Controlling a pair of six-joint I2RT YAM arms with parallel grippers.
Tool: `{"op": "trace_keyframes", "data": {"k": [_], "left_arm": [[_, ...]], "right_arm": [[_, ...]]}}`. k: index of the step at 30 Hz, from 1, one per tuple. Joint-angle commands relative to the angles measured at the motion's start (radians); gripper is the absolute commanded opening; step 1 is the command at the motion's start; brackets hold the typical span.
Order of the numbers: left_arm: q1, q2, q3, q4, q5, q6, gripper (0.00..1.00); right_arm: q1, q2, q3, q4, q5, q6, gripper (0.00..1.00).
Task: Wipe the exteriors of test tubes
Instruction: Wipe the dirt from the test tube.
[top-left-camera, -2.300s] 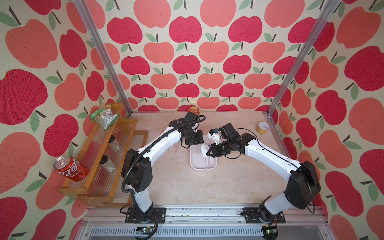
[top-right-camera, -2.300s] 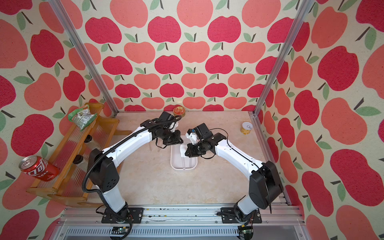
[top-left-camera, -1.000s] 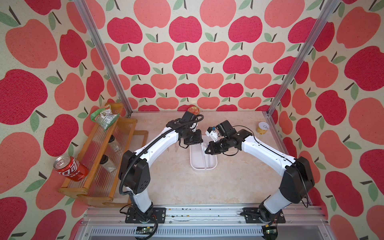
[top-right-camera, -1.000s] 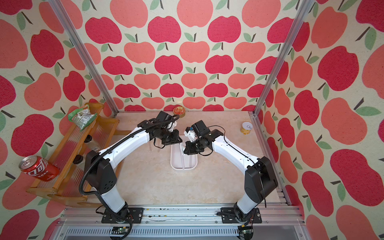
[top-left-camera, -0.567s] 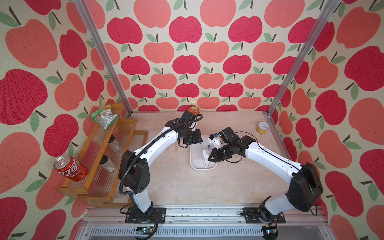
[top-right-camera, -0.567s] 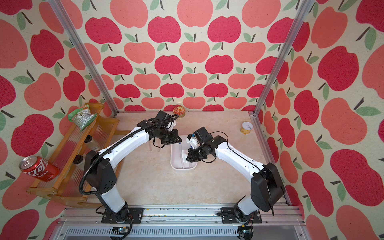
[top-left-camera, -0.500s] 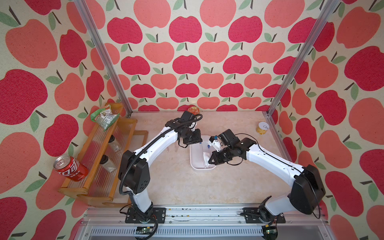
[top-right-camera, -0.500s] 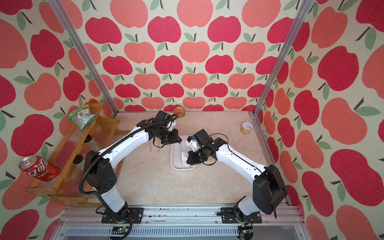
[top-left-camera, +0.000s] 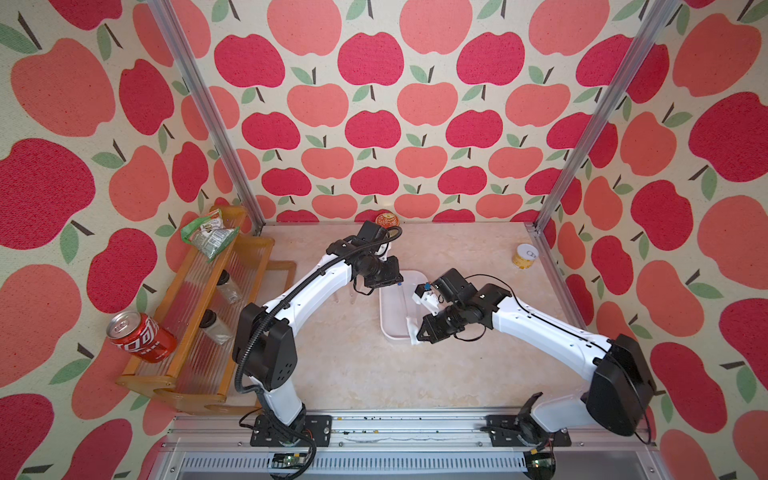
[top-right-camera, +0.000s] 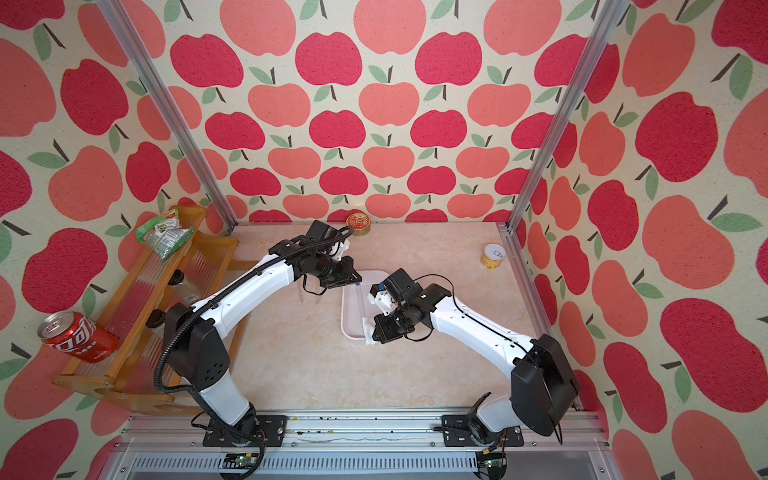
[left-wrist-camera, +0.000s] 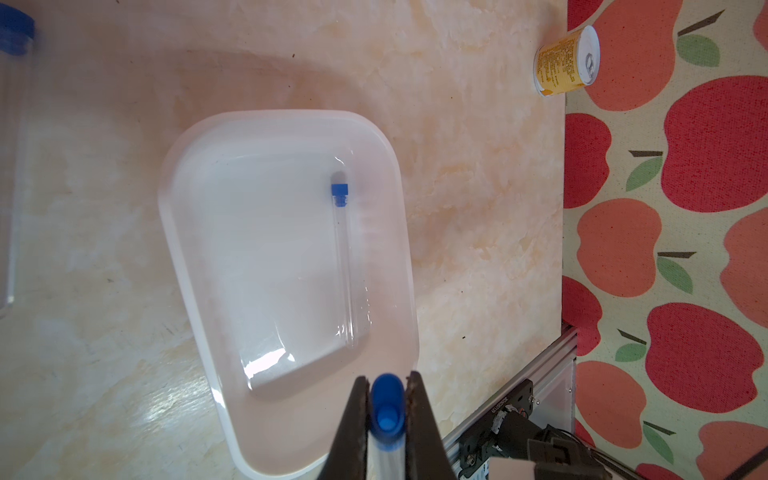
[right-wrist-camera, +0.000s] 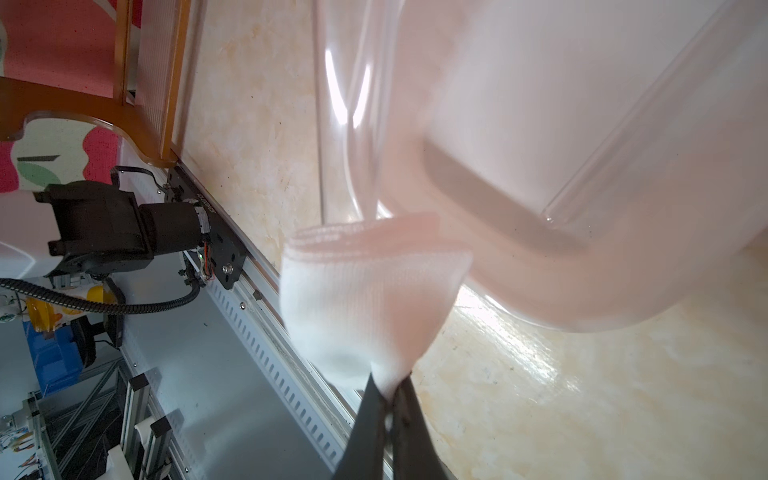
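My left gripper (left-wrist-camera: 386, 399) is shut on a clear test tube (left-wrist-camera: 387, 419) just below its blue cap, above the back end of the white tray (left-wrist-camera: 174, 232). In the right wrist view this tube (right-wrist-camera: 345, 124) runs down to a folded white cloth (right-wrist-camera: 365, 299), which covers its lower end. My right gripper (right-wrist-camera: 388, 395) is shut on the cloth's corner, over the tray's front edge (top-left-camera: 392, 337). A second test tube (left-wrist-camera: 344, 257) lies in the tray. Another blue-capped tube (left-wrist-camera: 12, 166) shows blurred at the left wrist view's edge.
A wooden rack (top-left-camera: 199, 332) along the left wall holds a snack bag (top-left-camera: 208, 235), two dark-lidded jars (top-left-camera: 228, 284) and a red cola can (top-left-camera: 139, 336). A yellow can (top-left-camera: 524, 255) stands at the back right, a red tin (top-left-camera: 387, 219) by the back wall.
My right gripper has slid the cloth along the held tube, from near the left gripper to the tray's front end. The left arm has barely moved.
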Motion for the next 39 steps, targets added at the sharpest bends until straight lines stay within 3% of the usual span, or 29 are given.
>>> {"op": "trace_keyframes", "data": {"k": [1, 14, 19, 39], "left_arm": [[0.006, -0.046, -0.024, 0.001, 0.014, 0.011, 0.05], [0.012, -0.132, -0.118, 0.025, 0.010, -0.007, 0.05], [0.014, -0.142, -0.124, 0.019, 0.004, -0.006, 0.06], [0.057, -0.122, -0.093, -0.002, 0.018, 0.015, 0.06]], "right_arm": [[-0.018, 0.050, 0.076, -0.016, 0.008, -0.040, 0.00], [-0.051, 0.250, 0.340, -0.041, -0.021, -0.067, 0.00], [-0.053, 0.266, 0.357, -0.027, -0.015, -0.056, 0.00], [0.038, -0.064, -0.066, 0.043, -0.084, -0.051, 0.00]]}}
